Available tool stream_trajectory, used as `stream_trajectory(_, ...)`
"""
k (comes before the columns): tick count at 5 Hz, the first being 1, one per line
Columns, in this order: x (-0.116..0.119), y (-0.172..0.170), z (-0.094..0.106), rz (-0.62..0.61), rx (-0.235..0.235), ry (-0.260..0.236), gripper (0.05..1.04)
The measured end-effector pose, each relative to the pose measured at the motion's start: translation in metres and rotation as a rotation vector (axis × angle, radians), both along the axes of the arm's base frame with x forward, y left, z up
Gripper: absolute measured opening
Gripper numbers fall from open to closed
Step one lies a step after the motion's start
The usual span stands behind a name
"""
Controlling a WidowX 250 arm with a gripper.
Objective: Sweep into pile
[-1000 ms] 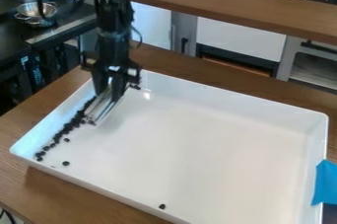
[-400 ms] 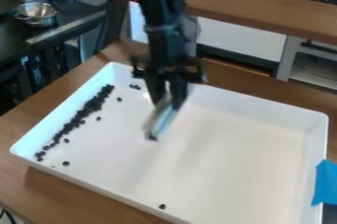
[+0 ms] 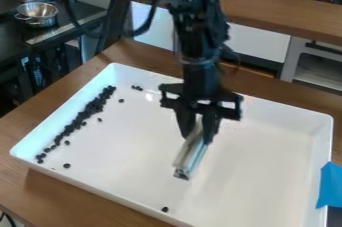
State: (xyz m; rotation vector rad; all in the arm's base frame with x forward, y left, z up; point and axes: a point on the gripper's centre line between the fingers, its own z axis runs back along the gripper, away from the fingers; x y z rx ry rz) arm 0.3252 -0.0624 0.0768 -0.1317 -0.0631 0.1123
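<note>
Across the wooden tabletop (image 3: 40,191), a big white tray (image 3: 267,166) sits beneath the black arm (image 3: 197,46), its pincer (image 3: 197,138) clenched on a pale sweeping tool (image 3: 191,153).

Reading the tray as a clock, the arm comes down from 12 o'clock, and the pincer hangs just off the middle, toward 1; the tool slants from its grasp, lower end toward 7, though whether it touches the tray cannot be told. Dark pieces (image 3: 79,120) form a long, narrow band beside the tray's wall, from nearly 11 o'clock round to 9; blue tape (image 3: 330,186) clings to the rim near 4. Smallest are the strays: a little cluster (image 3: 137,88) at 11, a lone piece (image 3: 165,209) at 6.
</note>
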Motion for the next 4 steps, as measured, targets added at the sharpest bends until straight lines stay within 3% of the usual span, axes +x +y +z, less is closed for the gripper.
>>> stream_trajectory(2, -0.020, 0.001, -0.031, 0.043, 0.049, 0.026, 0.366)
stream_trajectory(4, -0.029, 0.016, -0.046, 0.126, 0.045, 0.041, 0.366)
